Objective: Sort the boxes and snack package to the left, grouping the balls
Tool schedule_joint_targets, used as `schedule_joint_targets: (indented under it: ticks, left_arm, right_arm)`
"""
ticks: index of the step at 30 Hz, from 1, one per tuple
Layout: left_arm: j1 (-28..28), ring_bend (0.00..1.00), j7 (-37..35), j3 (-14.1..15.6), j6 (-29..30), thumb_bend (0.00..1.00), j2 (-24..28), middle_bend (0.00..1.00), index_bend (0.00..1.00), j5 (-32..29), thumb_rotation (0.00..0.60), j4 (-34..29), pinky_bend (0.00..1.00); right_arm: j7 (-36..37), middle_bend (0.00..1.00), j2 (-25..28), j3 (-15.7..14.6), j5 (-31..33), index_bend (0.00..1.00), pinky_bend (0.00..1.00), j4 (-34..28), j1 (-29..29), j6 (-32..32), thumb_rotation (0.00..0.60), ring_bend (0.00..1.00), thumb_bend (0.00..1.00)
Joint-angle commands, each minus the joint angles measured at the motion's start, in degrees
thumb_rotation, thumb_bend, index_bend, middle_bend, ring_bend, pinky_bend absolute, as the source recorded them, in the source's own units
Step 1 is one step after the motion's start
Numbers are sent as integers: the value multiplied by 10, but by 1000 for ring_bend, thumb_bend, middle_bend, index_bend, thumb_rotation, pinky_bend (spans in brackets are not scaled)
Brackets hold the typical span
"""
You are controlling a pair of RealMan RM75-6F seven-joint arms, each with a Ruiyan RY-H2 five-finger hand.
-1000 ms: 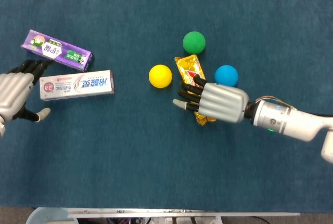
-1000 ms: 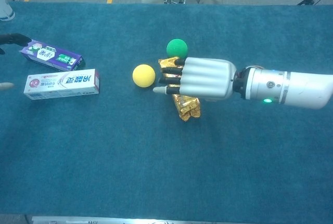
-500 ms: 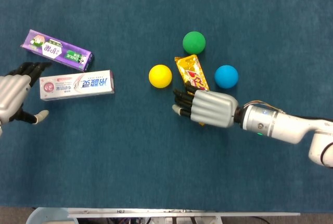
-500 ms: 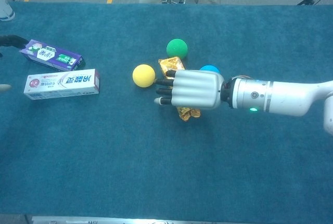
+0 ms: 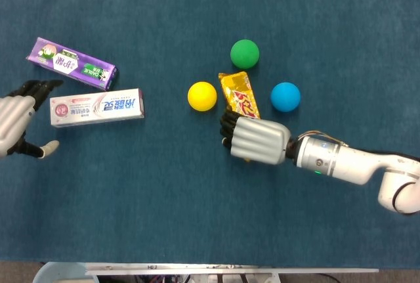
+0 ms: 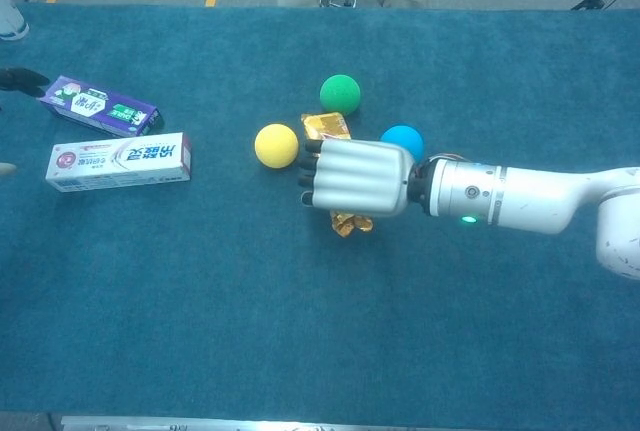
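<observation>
We see a big blue table [image 5: 131,197]. Our right arm [image 5: 348,163] reaches in from the right side. Our right hand [image 5: 256,140] lies over the near end of the gold snack pack [image 5: 239,95], knuckles up, with its dark fingers bent down onto the pack. We cannot tell for sure if the hand really has hold of it. The far end of the pack sticks out past the fingers and lies flat on the table.

Our left hand [image 5: 16,125] sits at the far left edge, just beside the white box [image 5: 97,107]. Its fingers are spread apart and it holds nothing.

The white box lies flat on the left side of the table. The purple box [image 5: 71,64] lies just behind it, a bit tilted. The two boxes are close but not touching.

Three balls sit around the snack pack. The yellow ball [image 5: 202,96] is just to its left. The blue ball [image 5: 285,96] is just to its right. The green ball [image 5: 245,54] is behind it, near its far end.
</observation>
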Motion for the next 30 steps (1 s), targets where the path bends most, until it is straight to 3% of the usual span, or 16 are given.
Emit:
schedule_joint_targets:
  ticks: [1,16,30]
  left_arm:
    - [1,0,-5,-1,-1,270,3,105,0,3,600,0,141]
    - [-3,0,-15,-5,-11,270,9,119,0,6,600,0,141]
    - [5,0,0,-4,7,269,25,123,0,2,600,-23,141]
  right_arm:
    - [15,476,2,4,-4,592,340,-7,4,14,600,339,0]
    - [28,505,74,47,-11,632,396,-105,19,67,600,385,0]
    - [32,505,18,102,11,633,398,-77,74,27,600,385,0]
